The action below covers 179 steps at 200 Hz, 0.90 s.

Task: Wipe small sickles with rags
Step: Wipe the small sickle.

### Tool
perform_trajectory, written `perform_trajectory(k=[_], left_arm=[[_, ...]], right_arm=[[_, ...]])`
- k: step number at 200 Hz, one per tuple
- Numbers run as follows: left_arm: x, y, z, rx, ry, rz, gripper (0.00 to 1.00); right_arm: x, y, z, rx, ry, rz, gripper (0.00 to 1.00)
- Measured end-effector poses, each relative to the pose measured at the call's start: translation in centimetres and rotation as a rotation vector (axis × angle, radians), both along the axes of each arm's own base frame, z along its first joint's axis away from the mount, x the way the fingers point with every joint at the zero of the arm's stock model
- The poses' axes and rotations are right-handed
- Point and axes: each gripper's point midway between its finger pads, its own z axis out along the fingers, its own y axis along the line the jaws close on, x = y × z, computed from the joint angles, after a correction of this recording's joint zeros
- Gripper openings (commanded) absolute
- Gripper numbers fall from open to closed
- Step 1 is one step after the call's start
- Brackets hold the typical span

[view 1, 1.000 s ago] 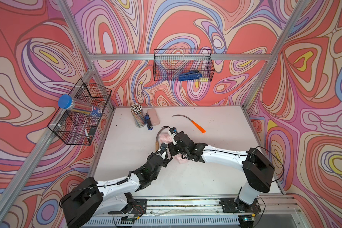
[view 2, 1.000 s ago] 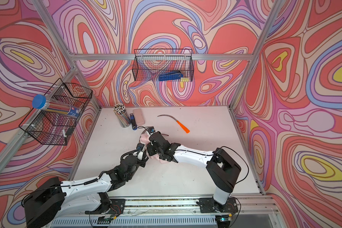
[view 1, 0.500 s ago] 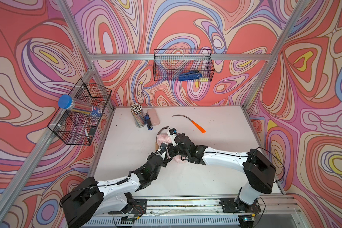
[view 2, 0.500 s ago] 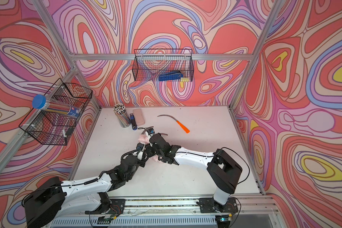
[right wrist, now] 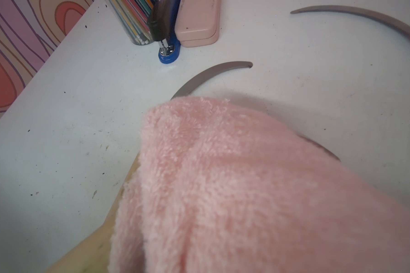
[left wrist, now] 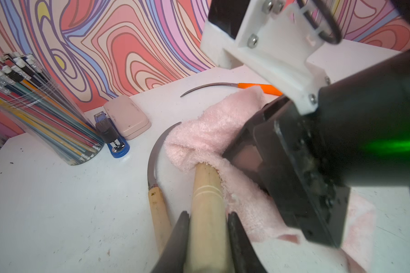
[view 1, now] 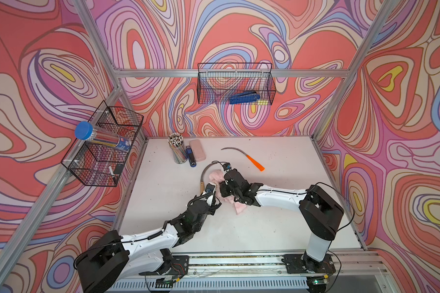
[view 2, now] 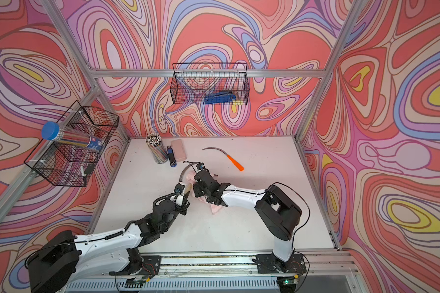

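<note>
Left to right in a top view: a clear cup of coloured pencils [view 1: 178, 153], a blue stapler [view 1: 190, 157] and a smooth pink rectangular case [view 1: 197, 151] are standing at the back of the white tabletop [view 1: 277, 228], off the work. Next, a pale wooden-handled sickle with a curved grey blade [view 1: 202, 177] is lying flat and free, just beside the left arm [view 1: 196, 215]. The left jaws are clamping tight on the pale wooden handle of a second sickle [left wrist: 205, 196], seen best in the left wrist view. Its long axis is running straight out from those jaws toward the right arm [view 1: 277, 196], roughly alongside the free sickle's handle. Its blade is lying covered by the pale pink fluffy rag [left wrist: 211, 134], with what looks like a short grey sliver of blade [right wrist: 322, 149] showing past the cloth in the right wrist view. The right jaws are hidden by the rag, yet appear pinched shut on it, pressing it over that blade. Farthest right, the orange-handled sickle with a dark curved blade [view 1: 255, 163] is lying well apart, untouched. The coming stroke is judged to be turning on this line-up: the blade is lying directly ahead of the left jaws and beneath the right ones, so the right arm, the nearer, should be drawing the rag along the curve, from handle toward tip
</note>
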Motion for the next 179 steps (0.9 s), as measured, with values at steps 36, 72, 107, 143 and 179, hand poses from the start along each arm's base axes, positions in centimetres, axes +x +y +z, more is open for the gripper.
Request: perform_trajectory(k=[36, 72, 107, 143, 179], left_arm=[[0.4, 1.3, 0.1, 0.013, -0.013, 0.064, 0.00], [0.3, 1.6, 0.1, 0.004, -0.014, 0.072, 0.00], [0.2, 1.0, 0.3, -0.013, -0.018, 0.046, 0.00], [0.2, 1.1, 0.5, -0.019, -0.020, 0.049, 0.00], [0.0, 0.7, 1.0, -0.039, -0.029, 0.026, 0.00]], right_arm=[[-3.1, 2.8, 0.6, -0.012, -0.025, 0.076, 0.00], [-5.7, 3.4, 0.8, 0.018, -0.013, 0.144, 0.00], [-6.5, 2.9, 1.2, 0.027, -0.015, 0.142, 0.00], [-6.1, 2.6, 1.1, 0.003, 0.010, 0.117, 0.00], [-2.6, 0.9, -0.1, 0.005, 0.044, 0.035, 0.00]])
